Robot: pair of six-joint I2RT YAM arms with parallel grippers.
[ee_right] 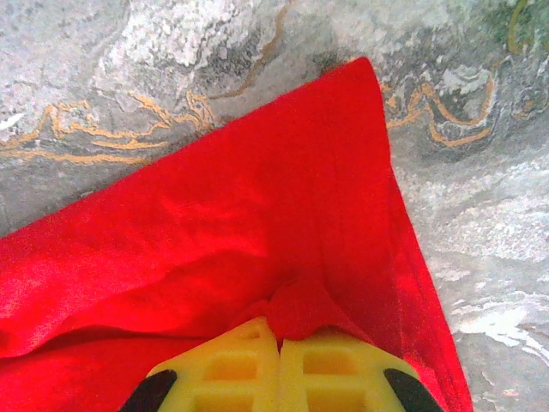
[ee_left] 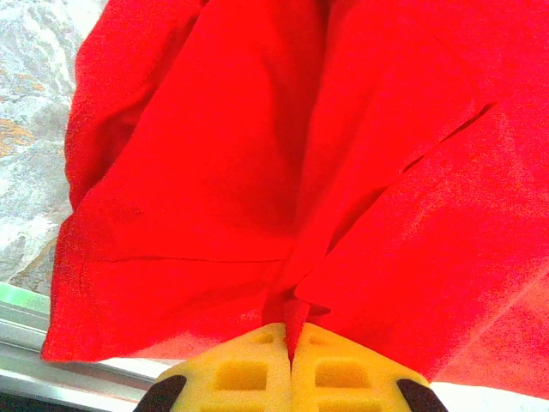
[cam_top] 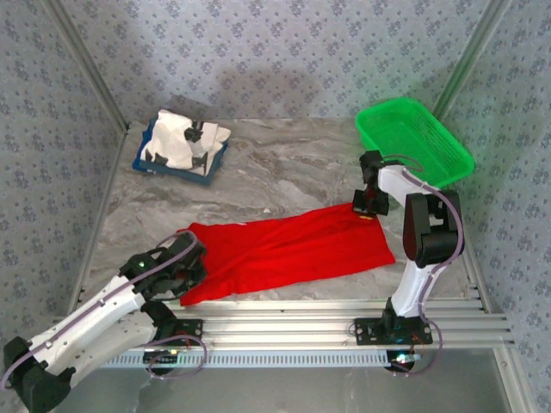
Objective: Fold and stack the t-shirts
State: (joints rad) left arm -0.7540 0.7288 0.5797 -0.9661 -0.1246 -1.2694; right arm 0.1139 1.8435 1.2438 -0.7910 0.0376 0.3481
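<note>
T-shirt, folded blue cloth, at far left holds a crumpled white cloth t-shirt (cam_top: 176, 142), well apart from both arms. Nearer, the left gripper (ee_left: 292, 354) is clamped tight on the near-left edge of the bright red cloth t-shirt (cam_top: 288, 248) spread on the grey marbled table (cam_top: 284, 163); the right gripper (ee_right: 280, 343) is pinched closed on its far-right corner.

white shirt (cam_top: 176, 142) hides most of the folded blue t-shirt; its black marks (cam_top: 194, 133) too small to read.
</note>
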